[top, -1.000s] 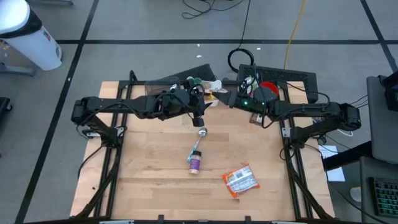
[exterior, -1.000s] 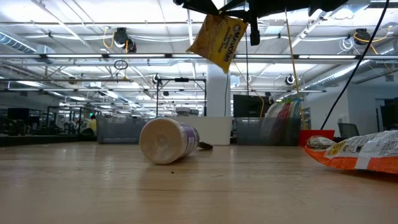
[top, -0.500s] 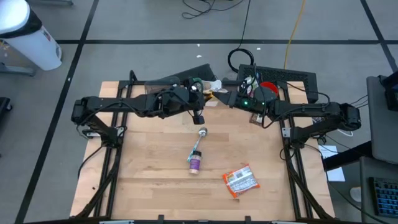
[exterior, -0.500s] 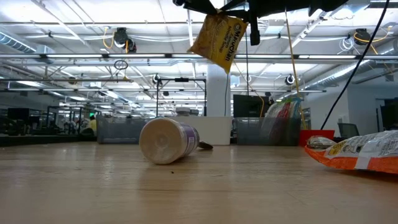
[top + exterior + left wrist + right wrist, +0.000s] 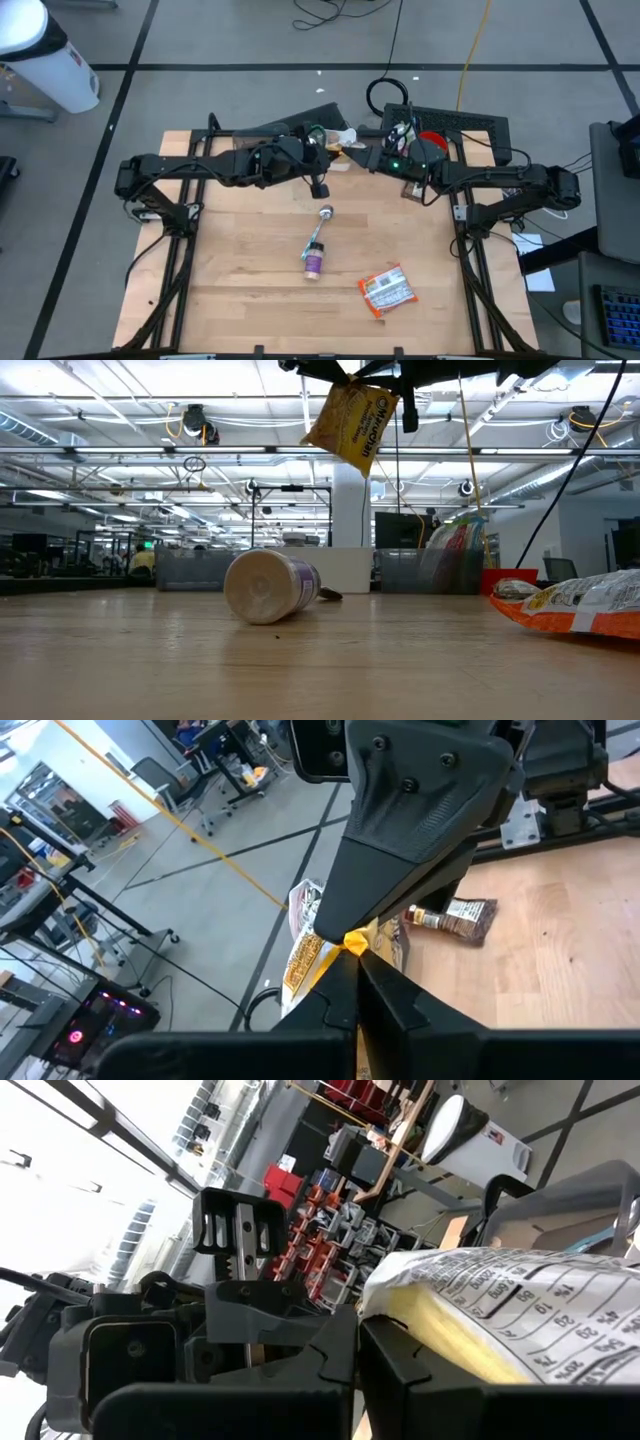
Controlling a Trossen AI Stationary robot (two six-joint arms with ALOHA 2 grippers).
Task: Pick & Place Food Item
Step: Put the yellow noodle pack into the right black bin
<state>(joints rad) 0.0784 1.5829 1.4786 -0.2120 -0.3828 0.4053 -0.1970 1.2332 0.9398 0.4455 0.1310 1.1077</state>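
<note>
Now my left claw (image 5: 352, 948) and right claw (image 5: 352, 153) both pinch the yellow bag (image 5: 350, 422), hanging high above the table (image 5: 240, 280)

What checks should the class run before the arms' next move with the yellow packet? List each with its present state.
1. Yellow packet lifted above the table: ok.
2. Left gripper shut on a packet edge: ok.
3. Right gripper shut on the packet: ok.
4. Purple cup lying on its side, away from both arms: ok.
5. Orange bag flat near the table's front: ok.
6. Where the packet should go: cannot tell.
</note>
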